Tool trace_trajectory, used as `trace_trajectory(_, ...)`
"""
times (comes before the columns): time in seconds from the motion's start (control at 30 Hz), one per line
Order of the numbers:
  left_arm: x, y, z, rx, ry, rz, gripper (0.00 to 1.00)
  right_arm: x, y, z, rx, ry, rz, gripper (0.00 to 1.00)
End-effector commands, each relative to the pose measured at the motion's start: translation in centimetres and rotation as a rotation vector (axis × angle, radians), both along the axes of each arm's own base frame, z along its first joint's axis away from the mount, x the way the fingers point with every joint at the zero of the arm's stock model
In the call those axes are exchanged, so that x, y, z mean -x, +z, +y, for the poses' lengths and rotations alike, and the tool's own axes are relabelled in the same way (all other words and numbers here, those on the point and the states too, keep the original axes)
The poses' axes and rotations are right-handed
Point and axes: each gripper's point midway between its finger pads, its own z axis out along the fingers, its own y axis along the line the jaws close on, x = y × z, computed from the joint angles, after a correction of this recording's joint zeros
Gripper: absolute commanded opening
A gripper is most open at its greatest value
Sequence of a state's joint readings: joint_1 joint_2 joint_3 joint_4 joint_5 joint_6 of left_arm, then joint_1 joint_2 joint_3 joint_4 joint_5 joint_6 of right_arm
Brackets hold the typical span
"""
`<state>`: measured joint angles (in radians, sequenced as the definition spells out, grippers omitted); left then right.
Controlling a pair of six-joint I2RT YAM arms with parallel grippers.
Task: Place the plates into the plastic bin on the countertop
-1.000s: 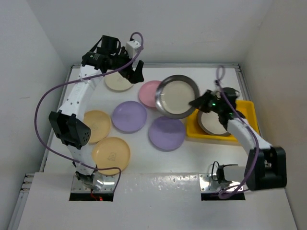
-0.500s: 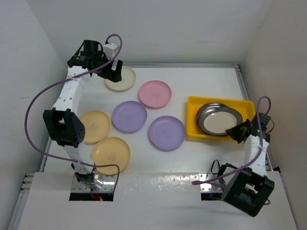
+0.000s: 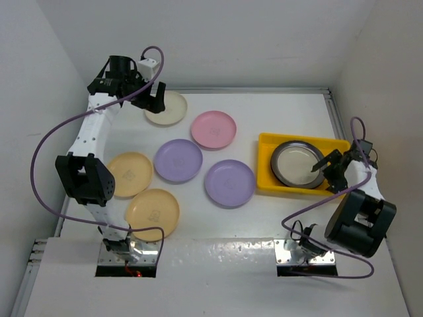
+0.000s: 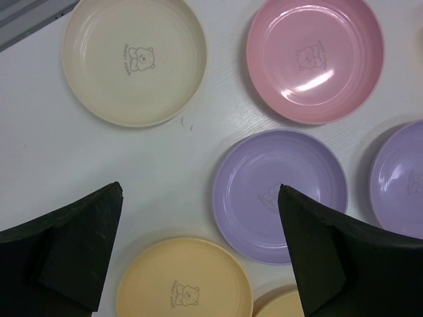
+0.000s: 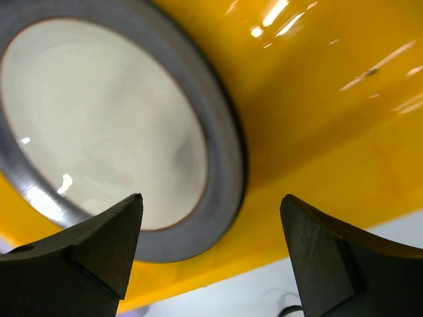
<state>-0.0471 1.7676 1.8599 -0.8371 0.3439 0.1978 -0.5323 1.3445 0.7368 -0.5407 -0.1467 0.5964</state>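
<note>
A silver metal-rimmed plate (image 3: 297, 164) (image 5: 99, 132) lies in the yellow plastic bin (image 3: 337, 146) (image 5: 317, 119) at the right of the white countertop (image 3: 277, 112). My right gripper (image 3: 325, 170) (image 5: 210, 198) hangs open over the bin's near right part, holding nothing, its tips beside the plate's rim. Cream (image 3: 165, 107) (image 4: 134, 61), pink (image 3: 213, 129) (image 4: 315, 58), two lavender (image 3: 178, 160) (image 3: 229, 183) (image 4: 280, 195) and two tan-yellow plates (image 3: 131, 174) (image 3: 153, 214) (image 4: 185, 277) lie flat on the countertop. My left gripper (image 3: 153, 102) (image 4: 201, 191) is open and empty, raised beside the cream plate.
White walls close in the countertop on the left, back and right. Thin metal rails (image 3: 334, 109) run along its edges. Purple cables (image 3: 49, 145) loop off both arms. The right arm's black elbow block is near the bin's near right corner.
My right gripper carried a silver plate to the bin, let it go there and opened. That arm swung to the far right. My left gripper shifted slightly left, still open.
</note>
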Motion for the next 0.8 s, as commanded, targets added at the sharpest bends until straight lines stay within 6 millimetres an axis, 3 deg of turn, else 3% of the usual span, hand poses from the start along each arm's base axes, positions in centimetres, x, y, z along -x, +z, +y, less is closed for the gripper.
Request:
trace_trajectory(0.0, 0.2, 1.8, 0.3, 0.023, -0.004, -0.052, 1.00, 0.4, 2.4, -2.9, 0.206, -0.004, 0.031, 0.84)
trace_trajectory(0.1, 0.3, 1.8, 0.2, 0.029, -0.011, -0.051, 1.00, 1.2, 4.7, -4.2, 0.355, -0.090, 0.020, 0.84)
trace_trajectory(0.13, 0.3, 1.8, 0.2, 0.029, -0.011, -0.051, 1.00, 2.4, 5.1, -5.2, 0.420, -0.166, 0.028, 0.84)
trace_trajectory(0.23, 0.3, 1.8, 0.0, 0.035, -0.018, -0.051, 1.00, 6.0, 4.7, -5.9, 0.398, -0.453, -0.021, 0.76)
trace_trajectory(0.3, 0.4, 1.9, -0.2, 0.043, -0.027, -0.051, 1.00, 7.7, 3.3, -5.5, 0.369, -0.597, -0.048, 0.78)
trace_trajectory(0.33, 0.4, 1.9, -0.2, 0.043, -0.027, -0.051, 1.00, 8.7, 3.5, -6.3, 0.393, -0.686, -0.059, 0.79)
trace_trajectory(0.4, 0.2, 1.4, -0.2, 0.043, -0.027, -0.040, 1.00, 10.3, 2.1, -6.5, 0.380, -0.771, -0.012, 0.79)
trace_trajectory(0.47, 0.0, 1.0, 0.0, 0.050, -0.026, -0.031, 1.00, 10.1, 1.4, -6.5, 0.353, -0.784, -0.010, 0.79)
trace_trajectory(0.57, 0.1, 1.1, -0.2, 0.058, -0.035, -0.031, 1.00, 7.4, 0.2, -7.0, 0.289, -0.703, -0.059, 0.76)
trace_trajectory(0.63, 0.0, 1.1, 0.3, 0.058, -0.026, -0.031, 1.00, 5.9, 0.9, -8.0, 0.307, -0.690, -0.113, 0.76)
trace_trajectory(0.73, 0.2, 1.0, 0.4, 0.052, -0.019, -0.029, 1.00, 4.6, 0.4, -8.7, 0.305, -0.659, -0.128, 0.65)
trace_trajectory(0.77, 0.2, 1.0, 0.6, 0.045, -0.011, -0.030, 1.00, 4.6, -0.3, -8.6, 0.294, -0.657, -0.103, 0.55)
